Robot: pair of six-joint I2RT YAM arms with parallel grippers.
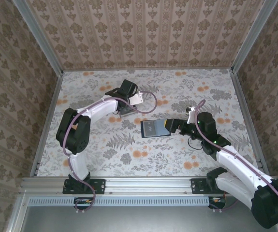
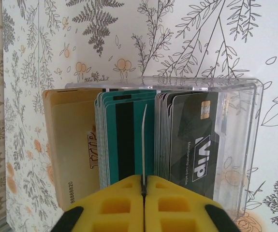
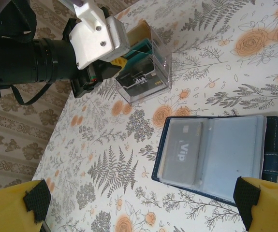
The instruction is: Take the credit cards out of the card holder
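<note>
Pinching: left gripper (image 2: 143, 186), yellow fingers pressed together on one thin card (image 2: 143, 140), which you only see edge-on so I can't call its colour.
Rack (image 2: 247, 145): clear box standing on the flowery table (image 1: 187, 92), right under the left gripper in the top view.
Rack contents: tan card (image 2: 73, 150) at one end, then a teal stack (image 2: 124, 140), then a dark VIP stack (image 2: 194, 140). The pinched card stands in the gap between teal and dark.
Right gripper (image 3: 141, 205): jaws spread wide with nothing in them, hanging at the right end of the holder (image 3: 274, 145).
Holder: lying open and flat mid-table, near the rack but not touching it.
Pockets: grey VIP card (image 3: 180, 150) tucked in the pocket on the rack side.
</note>
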